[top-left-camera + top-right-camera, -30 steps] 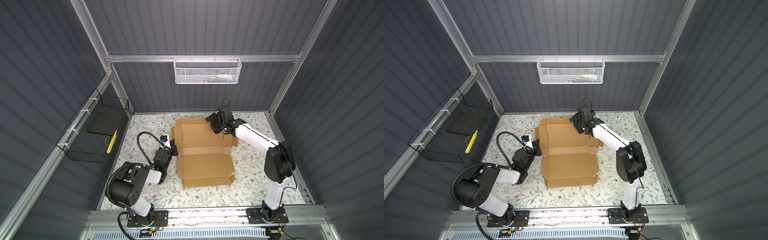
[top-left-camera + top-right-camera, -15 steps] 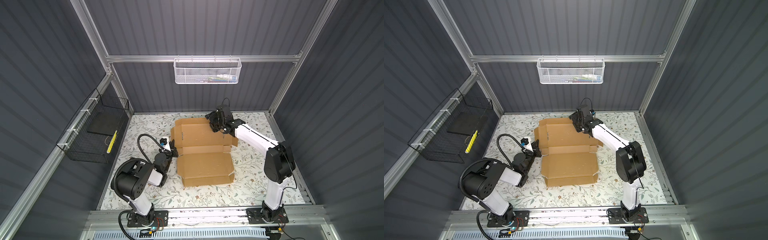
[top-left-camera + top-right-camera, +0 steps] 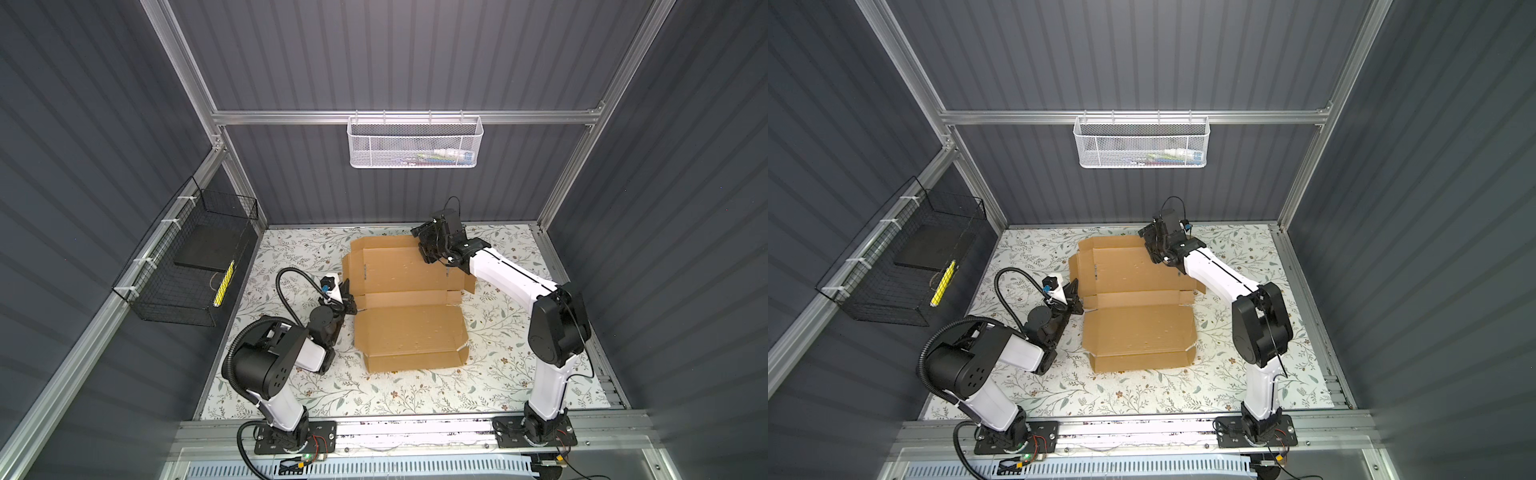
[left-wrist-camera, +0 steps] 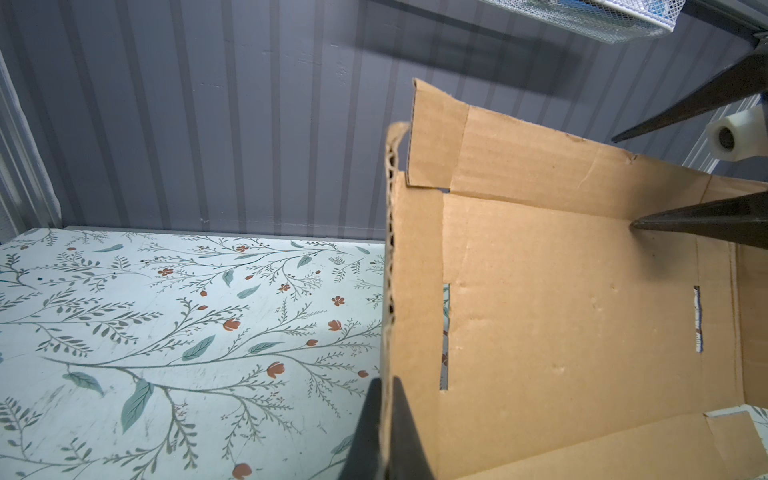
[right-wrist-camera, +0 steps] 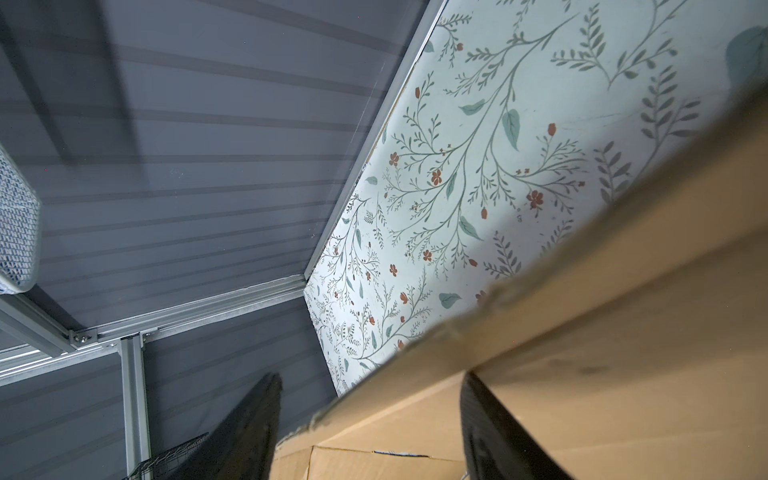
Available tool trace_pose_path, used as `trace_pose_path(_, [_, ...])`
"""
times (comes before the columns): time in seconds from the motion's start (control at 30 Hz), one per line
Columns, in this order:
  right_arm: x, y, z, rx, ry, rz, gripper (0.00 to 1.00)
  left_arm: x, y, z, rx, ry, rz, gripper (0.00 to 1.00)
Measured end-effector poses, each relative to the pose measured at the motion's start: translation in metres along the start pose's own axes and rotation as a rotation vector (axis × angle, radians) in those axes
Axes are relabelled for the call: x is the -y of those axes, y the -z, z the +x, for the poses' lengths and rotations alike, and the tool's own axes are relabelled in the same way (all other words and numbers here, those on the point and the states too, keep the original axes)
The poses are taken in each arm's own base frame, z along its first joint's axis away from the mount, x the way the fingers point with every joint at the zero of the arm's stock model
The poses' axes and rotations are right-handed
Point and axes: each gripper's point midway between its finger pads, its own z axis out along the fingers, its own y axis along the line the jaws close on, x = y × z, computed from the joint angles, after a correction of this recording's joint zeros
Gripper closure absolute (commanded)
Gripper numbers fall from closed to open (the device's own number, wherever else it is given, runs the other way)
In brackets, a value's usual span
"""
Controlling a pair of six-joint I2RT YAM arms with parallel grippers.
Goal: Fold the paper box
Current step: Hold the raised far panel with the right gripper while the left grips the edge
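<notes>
The paper box point(image 3: 409, 328) point(image 3: 1138, 328) is a brown cardboard sheet lying open on the middle of the table, with its back panel and far flaps partly raised. My left gripper point(image 3: 351, 304) point(image 3: 1077, 306) is at the box's left edge. In the left wrist view it point(image 4: 385, 380) is shut on the upright left side flap point(image 4: 415, 291). My right gripper point(image 3: 424, 246) point(image 3: 1152, 248) is at the far right corner and is open. The raised back flap's edge point(image 5: 540, 291) runs between its fingers point(image 5: 257, 415), apart from both. The left wrist view also shows it point(image 4: 623, 183) straddling that flap.
A white mesh basket point(image 3: 415, 143) hangs on the back rail, well above the table. A black wire basket point(image 3: 195, 266) is fixed to the left wall. The floral table top point(image 3: 415, 386) runs to the grey walls at the back and sides.
My left arm's elbow has swung away from the front while its gripper keeps its hold on the left flap. My right gripper has risen slightly at the far corner.
</notes>
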Motion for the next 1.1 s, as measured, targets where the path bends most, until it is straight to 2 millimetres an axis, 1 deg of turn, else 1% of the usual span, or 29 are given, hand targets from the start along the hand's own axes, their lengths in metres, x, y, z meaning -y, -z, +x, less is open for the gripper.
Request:
trace_pose_path(0.13, [0.006, -0.001, 0.004, -0.006, 0.002, 0.01, 0.37, 0.0, 0.0, -0.002, 0.007, 0.001, -0.002, 1.0])
trace_pose_path(0.2, [0.008, -0.001, 0.006, -0.009, 0.002, 0.012, 0.38, 0.0, 0.0, -0.004, 0.01, 0.001, -0.002, 1.0])
trace_pose_path(0.43, [0.005, 0.009, 0.008, -0.009, 0.001, -0.012, 0.41, 0.0, 0.002, -0.008, 0.021, 0.003, -0.004, 1.0])
trace_pose_path(0.57, [0.006, 0.012, 0.008, -0.007, -0.001, -0.022, 0.47, 0.0, 0.003, -0.011, 0.028, 0.004, -0.006, 1.0])
trace_pose_path(0.83, [0.015, 0.017, 0.014, -0.014, -0.022, -0.018, 0.59, 0.002, 0.003, -0.01, 0.027, 0.004, -0.001, 1.0])
trace_pose_path(1.1, [0.012, 0.019, 0.016, -0.013, -0.028, -0.027, 0.62, 0.005, 0.003, -0.01, 0.026, 0.005, 0.006, 1.0])
